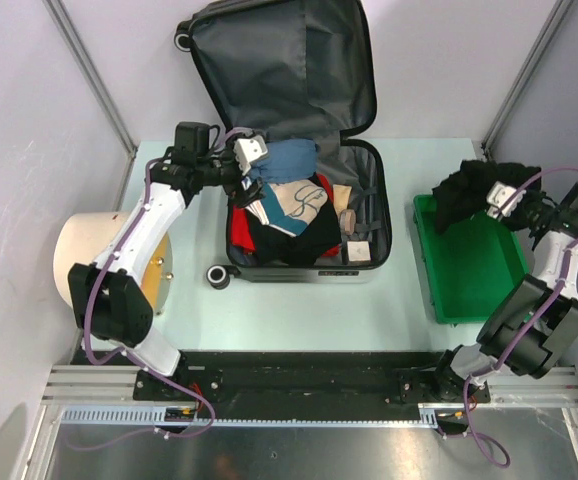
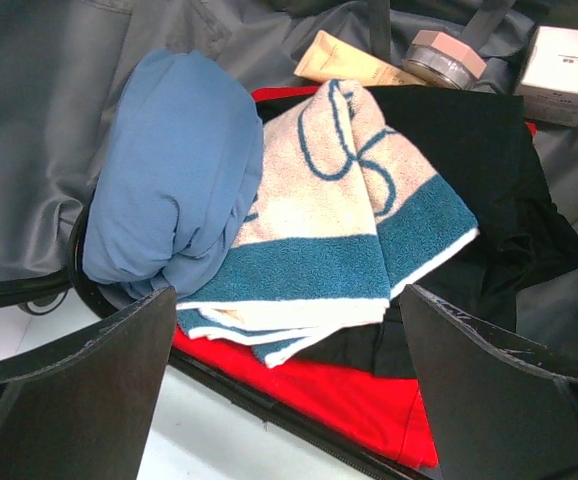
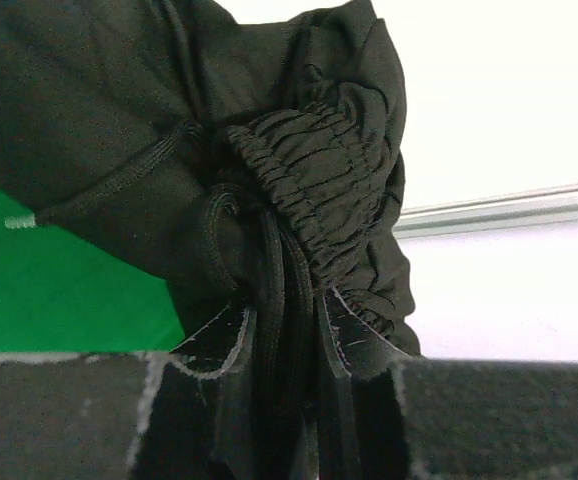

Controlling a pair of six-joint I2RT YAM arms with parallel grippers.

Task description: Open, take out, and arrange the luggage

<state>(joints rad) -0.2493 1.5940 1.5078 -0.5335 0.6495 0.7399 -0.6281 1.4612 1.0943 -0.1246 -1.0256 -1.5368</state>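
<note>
Right wrist: gripper (image 3: 284, 335) tight on garment (image 3: 169, 100)

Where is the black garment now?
Top view, right side: black garment pinched in the right gripper above the far end of the green bin, right of the luggage.

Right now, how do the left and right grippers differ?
Left gripper is wide open, empty; right gripper is shut on a black garment. Left hovers over the clothes in the luggage; right is above the green bin. Both have black fingers.
</note>
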